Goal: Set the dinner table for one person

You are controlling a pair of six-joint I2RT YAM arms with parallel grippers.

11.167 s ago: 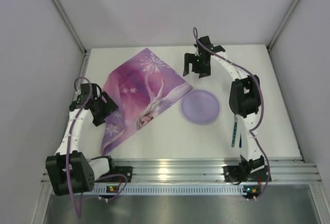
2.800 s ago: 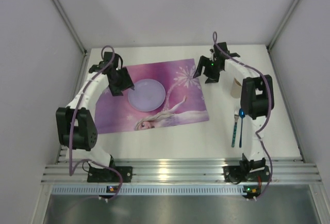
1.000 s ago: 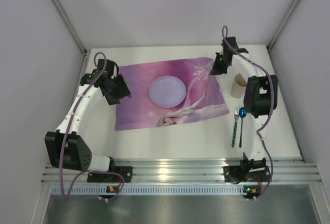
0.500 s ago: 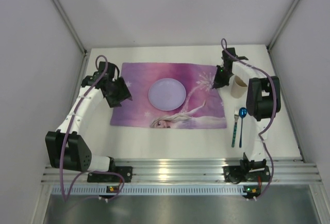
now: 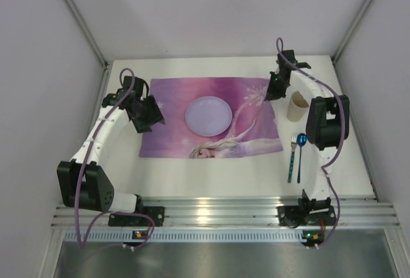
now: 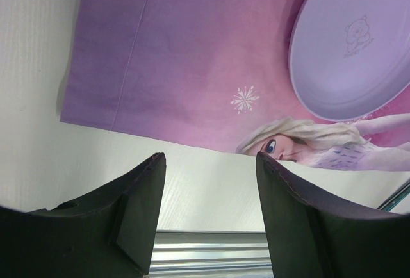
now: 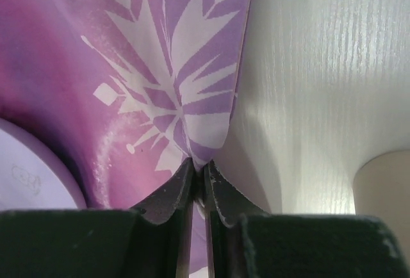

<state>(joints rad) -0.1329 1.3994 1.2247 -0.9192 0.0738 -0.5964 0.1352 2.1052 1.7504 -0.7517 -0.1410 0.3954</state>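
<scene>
**Placemat pinched at its far right corner, plate lying on it**

The white surface [image 5: 211,179] is seen to fill the floor of the booth, edged along its near side by a ribbed metal rail [image 5: 218,212]. A pink-purple placemat [image 5: 170,121] is spread flat across the middle of it, with its long sides roughly parallel to the rail. A round lilac plate [image 5: 208,115] is set on the placemat, about at its centre.

The jaws of the right arm [image 5: 323,124] are closed to a narrow slit on a raised fold of the placemat's right edge, near the far corner. This is shown plainly in the right wrist view, where the fabric [image 7: 128,66] is gathered between them.

The jaws of the left arm [image 5: 102,130] are held wide apart over the placemat's left end, and nothing is gripped between them.

A beige cup [image 5: 297,106] is stood upright just beside the placemat's right edge. A fork [image 5: 292,159] and a blue spoon [image 5: 300,156] are laid side by side nearer the rail.
</scene>
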